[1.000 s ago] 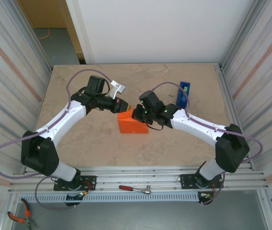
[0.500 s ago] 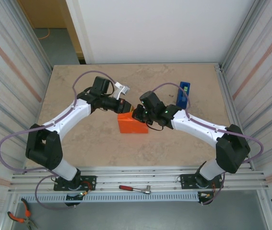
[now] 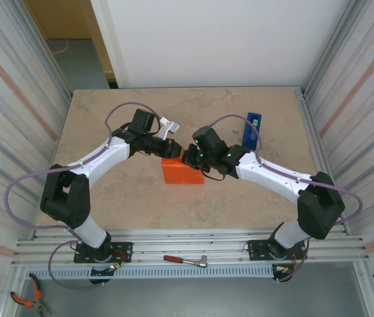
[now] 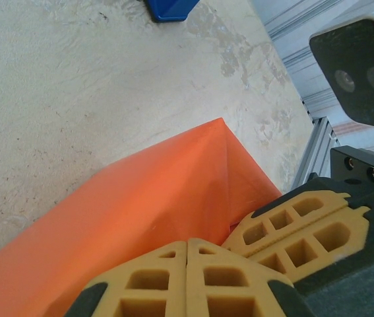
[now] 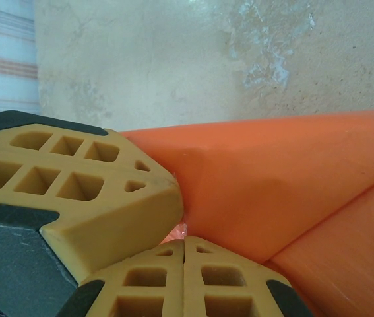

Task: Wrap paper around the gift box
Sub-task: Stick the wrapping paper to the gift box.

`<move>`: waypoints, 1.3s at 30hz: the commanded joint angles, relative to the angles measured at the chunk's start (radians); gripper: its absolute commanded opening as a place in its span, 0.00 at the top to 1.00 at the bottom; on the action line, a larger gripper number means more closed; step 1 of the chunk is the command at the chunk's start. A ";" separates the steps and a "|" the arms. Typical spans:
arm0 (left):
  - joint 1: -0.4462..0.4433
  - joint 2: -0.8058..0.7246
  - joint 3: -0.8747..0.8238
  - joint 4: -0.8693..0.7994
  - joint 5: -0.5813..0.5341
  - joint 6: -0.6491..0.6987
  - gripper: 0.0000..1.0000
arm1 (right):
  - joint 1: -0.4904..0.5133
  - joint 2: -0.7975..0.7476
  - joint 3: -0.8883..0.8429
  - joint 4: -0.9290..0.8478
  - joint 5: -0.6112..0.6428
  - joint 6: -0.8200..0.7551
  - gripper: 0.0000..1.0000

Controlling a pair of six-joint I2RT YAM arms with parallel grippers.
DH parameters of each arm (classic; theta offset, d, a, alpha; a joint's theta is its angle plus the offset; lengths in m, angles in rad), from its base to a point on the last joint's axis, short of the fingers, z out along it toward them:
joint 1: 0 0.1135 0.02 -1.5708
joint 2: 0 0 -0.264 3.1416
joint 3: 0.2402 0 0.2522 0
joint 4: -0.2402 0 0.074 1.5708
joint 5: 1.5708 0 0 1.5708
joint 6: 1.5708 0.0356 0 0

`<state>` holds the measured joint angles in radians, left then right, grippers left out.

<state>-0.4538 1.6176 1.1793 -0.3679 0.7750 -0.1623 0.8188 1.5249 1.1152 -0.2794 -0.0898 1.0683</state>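
The mottled beige counter [image 3: 121, 205] carries folded orange paper [image 3: 181, 173] near its middle. A blue dispenser [image 3: 252, 130] sits toward the far right corner.

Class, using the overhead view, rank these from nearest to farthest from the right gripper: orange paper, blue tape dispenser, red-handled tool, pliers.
1. Orange paper, at the right gripper.
2. Blue tape dispenser, back right.
3. Red-handled tool, front rail.
4. Pliers, front-left corner.

2 white arms [image 3: 97, 158], black joints, purple cables [image 3: 124, 105], yellow gridded jaws
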 commanded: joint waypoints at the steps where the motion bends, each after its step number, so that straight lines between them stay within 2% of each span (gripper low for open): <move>1: -0.006 -0.013 0.010 -0.027 -0.006 0.003 0.96 | 0.034 0.090 -0.077 -0.169 -0.034 0.012 1.00; 7: -0.012 -0.034 0.070 -0.079 0.003 0.024 0.95 | 0.034 0.087 -0.079 -0.166 -0.034 0.015 1.00; 19: -0.034 -0.027 -0.015 -0.052 -0.016 0.013 0.96 | 0.035 0.086 -0.086 -0.159 -0.034 0.021 1.00; 31: -0.019 -0.103 0.071 -0.133 -0.019 0.058 0.94 | 0.034 0.087 -0.085 -0.161 -0.033 0.022 1.00; 39: -0.020 -0.135 0.024 -0.155 -0.008 0.075 0.94 | 0.034 0.087 -0.090 -0.157 -0.033 0.025 1.00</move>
<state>-0.4671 1.5139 1.2179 -0.4923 0.7399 -0.1158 0.8188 1.5204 1.1061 -0.2695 -0.0971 1.0691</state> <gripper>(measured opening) 0.064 0.061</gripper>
